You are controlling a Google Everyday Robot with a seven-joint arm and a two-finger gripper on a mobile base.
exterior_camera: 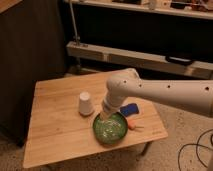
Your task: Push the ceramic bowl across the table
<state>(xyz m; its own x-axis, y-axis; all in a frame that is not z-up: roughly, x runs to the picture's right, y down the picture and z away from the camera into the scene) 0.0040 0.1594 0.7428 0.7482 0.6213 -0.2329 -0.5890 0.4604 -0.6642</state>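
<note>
The green ceramic bowl (111,129) sits on the light wooden table (55,125), near its front right edge. My gripper (103,118) hangs at the end of the white arm, well above the bowl. The white upside-down cup (85,103) stands just left of the gripper.
A blue object (129,109) and a small orange and white thing (133,125) lie right of the bowl. A long grey shelf rail (140,56) runs behind the table. A dark cabinet (25,60) stands at the left. A black cable (200,150) lies on the floor at the right.
</note>
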